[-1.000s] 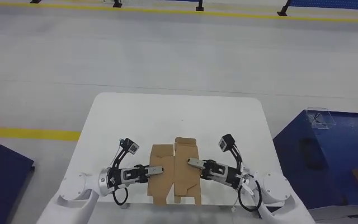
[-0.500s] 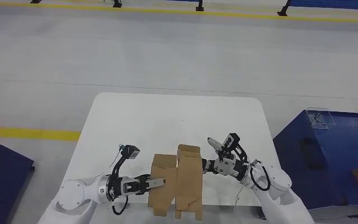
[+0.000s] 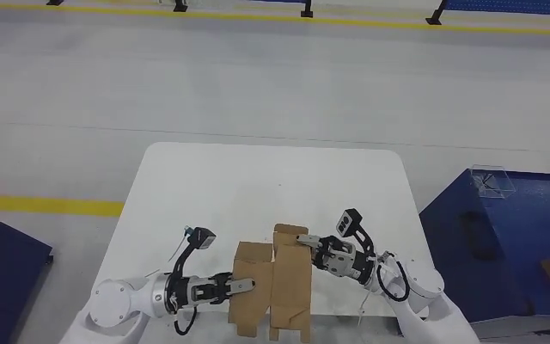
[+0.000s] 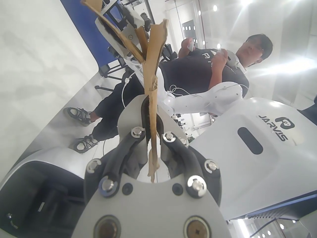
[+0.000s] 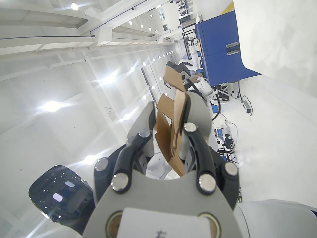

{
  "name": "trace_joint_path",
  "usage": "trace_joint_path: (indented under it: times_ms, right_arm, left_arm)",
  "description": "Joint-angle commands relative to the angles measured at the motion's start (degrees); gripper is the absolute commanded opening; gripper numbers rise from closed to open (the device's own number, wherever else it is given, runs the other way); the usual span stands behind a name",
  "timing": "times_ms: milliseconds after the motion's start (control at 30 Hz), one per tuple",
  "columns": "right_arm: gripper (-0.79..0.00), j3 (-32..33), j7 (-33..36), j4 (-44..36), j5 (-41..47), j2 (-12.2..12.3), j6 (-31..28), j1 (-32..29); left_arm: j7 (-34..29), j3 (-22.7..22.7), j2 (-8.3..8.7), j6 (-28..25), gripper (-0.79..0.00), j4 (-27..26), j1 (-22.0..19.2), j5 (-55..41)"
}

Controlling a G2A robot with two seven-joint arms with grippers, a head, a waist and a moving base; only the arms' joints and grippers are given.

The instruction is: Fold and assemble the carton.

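Note:
The brown carton (image 3: 275, 279) is a flattened cardboard blank held up off the white table (image 3: 258, 181) near its front edge. My left gripper (image 3: 243, 284) is shut on the carton's left panel. In the left wrist view the cardboard (image 4: 152, 58) runs edge-on between the fingers of that gripper (image 4: 151, 115). My right gripper (image 3: 305, 243) is at the carton's far right corner. In the right wrist view folded layers of the carton (image 5: 171, 134) sit between the fingers of this gripper (image 5: 171, 115), which is closing on them.
A blue cabinet (image 3: 490, 249) with a clear plastic box (image 3: 491, 181) on top stands right of the table. The table's far half is bare white surface. A yellow floor line (image 3: 60, 205) runs to the left.
The right gripper left the carton's right edge, rose, and came down on its far right corner. The left arm drew back toward the table's front edge, and the carton shifted with it.

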Motion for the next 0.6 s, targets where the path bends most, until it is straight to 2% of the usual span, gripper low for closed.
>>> trace_joint_path:
  times_ms: [0,367,500,567]
  right_arm:
    - [-0.785,0.0,0.0,0.0,0.0,0.0,0.0,0.0]
    - [-0.785,0.0,0.0,0.0,0.0,0.0,0.0,0.0]
    - [-0.785,-0.2,-5.8,-2.6,-4.2,-0.1,-4.3,-0.5]
    - [-0.785,0.0,-9.6,-4.0,-5.8,-0.2,-5.4,-0.9]
  left_arm:
    - [0.2,-0.1,0.04,-0.1,0.0,0.0,0.1,0.2]
    - [0.2,-0.1,0.04,-0.1,0.0,0.0,0.1,0.2]
    - [0.6,-0.2,0.04,-0.3,0.0,-0.3,0.0,0.5]
    - [2.1,-0.9,0.12,-3.9,0.0,-2.3,-0.2,3.9]
